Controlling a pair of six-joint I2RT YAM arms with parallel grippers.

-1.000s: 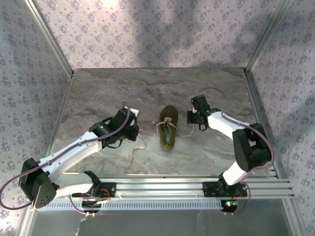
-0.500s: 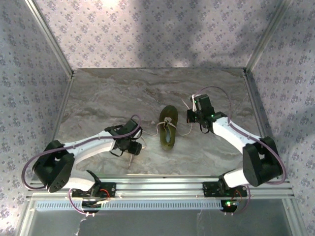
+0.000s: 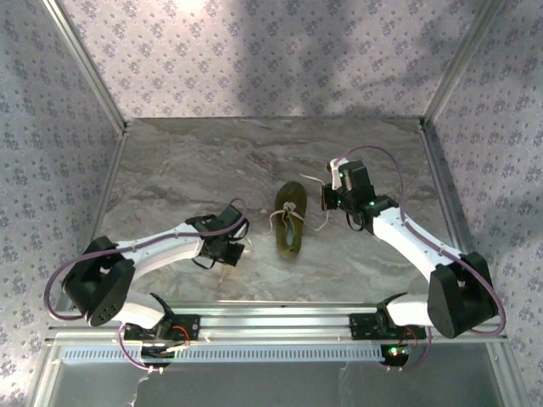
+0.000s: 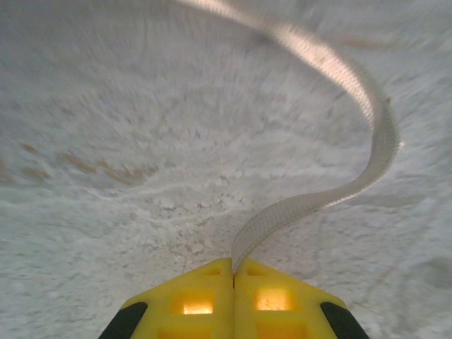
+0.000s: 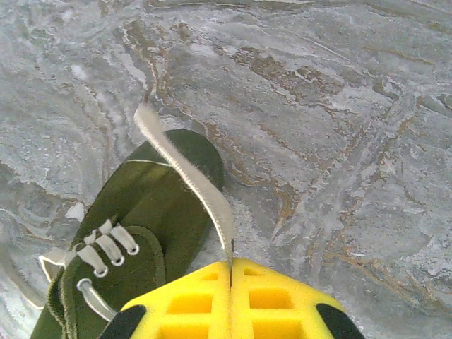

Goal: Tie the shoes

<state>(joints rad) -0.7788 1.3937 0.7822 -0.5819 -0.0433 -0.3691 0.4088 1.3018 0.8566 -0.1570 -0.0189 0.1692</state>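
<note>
Olive-green oval shoe [image 5: 155, 212], flat woven lace [image 4: 311, 205] pinched by left gripper [image 4: 233, 263], another by right gripper [image 5: 231, 265], veined marble table [image 3: 187, 161].

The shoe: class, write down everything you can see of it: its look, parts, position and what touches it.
The shoe is small, olive green and fabric-like, with a smooth rounded toe and flat whitish laces threaded through metal-ringed eyelets. It sits sole down on the marble-patterned table between the two arms, its long axis running near to far. Loose strands trail out on both sides. One is pinched in the shut left gripper, the other in the shut right gripper. Nothing else touches it.
</note>
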